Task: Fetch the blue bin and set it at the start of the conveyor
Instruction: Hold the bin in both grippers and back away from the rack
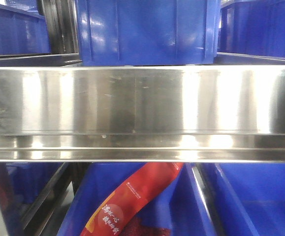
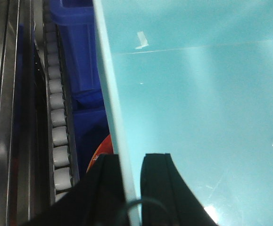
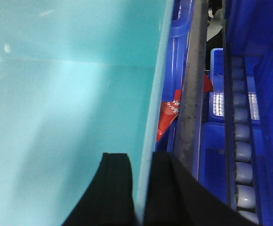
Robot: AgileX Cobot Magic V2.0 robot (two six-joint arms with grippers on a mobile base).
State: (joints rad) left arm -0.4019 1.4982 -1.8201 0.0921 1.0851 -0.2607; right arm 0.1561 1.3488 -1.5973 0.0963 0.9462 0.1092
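Note:
The pale cyan blue bin (image 2: pixel 197 108) fills most of the left wrist view and also most of the right wrist view (image 3: pixel 65 94). My left gripper (image 2: pixel 130 162) is shut on the bin's left wall, one black finger outside, one inside. My right gripper (image 3: pixel 142 162) is shut on the bin's right wall the same way. The bin's inside looks empty. The conveyor start is out of view. Neither gripper nor the bin shows in the front view.
A stainless-steel shelf rack beam (image 1: pixel 142 113) crosses the front view at close range. Dark blue ribbed crates (image 1: pixel 147 29) stand above and below it, one holding a red packet (image 1: pixel 132 201). Roller tracks (image 2: pixel 58 122) (image 3: pixel 242 146) and more blue crates (image 3: pixel 216 155) lie below the bin's sides.

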